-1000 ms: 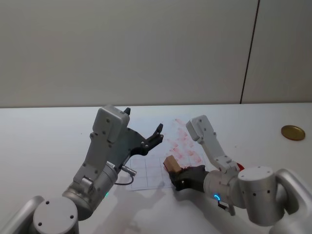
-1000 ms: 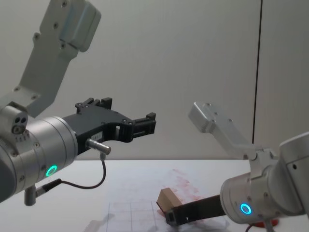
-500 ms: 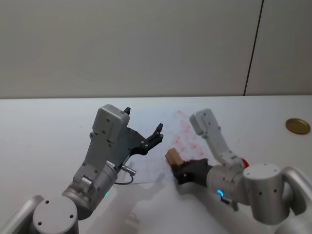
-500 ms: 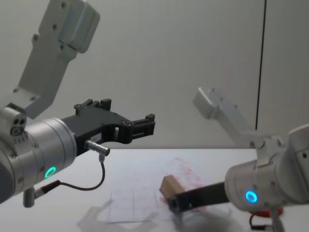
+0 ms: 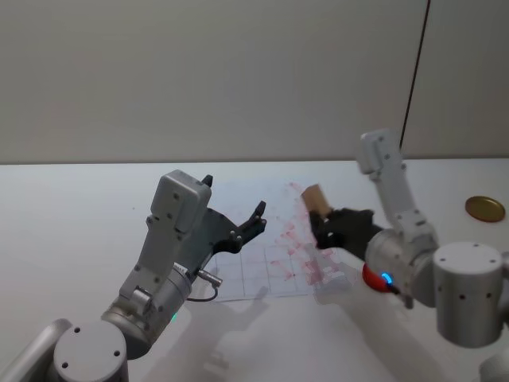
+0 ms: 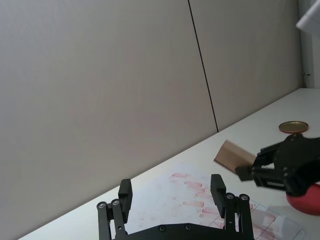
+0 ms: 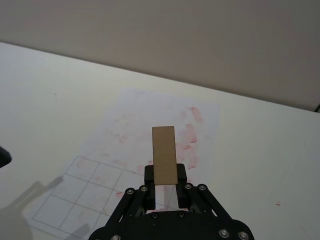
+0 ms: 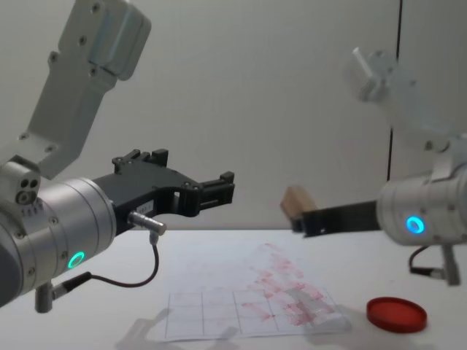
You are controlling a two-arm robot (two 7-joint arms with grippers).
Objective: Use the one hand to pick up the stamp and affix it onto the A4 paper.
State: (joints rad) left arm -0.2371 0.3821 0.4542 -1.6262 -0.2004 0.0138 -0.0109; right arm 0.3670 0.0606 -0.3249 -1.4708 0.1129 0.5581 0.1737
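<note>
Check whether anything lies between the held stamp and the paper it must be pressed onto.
Nothing visible does. The right gripper holds the stamp raised over the A4 paper, open air beneath. The open left gripper hovers off to the left; the red ink pad lies right of the sheet.

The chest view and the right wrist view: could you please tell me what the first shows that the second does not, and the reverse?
The chest view adds the red ink pad, lying on the table to the right of the A4 paper, and the left gripper, open and raised. The right wrist view adds a stray red mark on the table beside the paper. Both share the right gripper shut on the stamp, held clear above the red-smudged paper.
</note>
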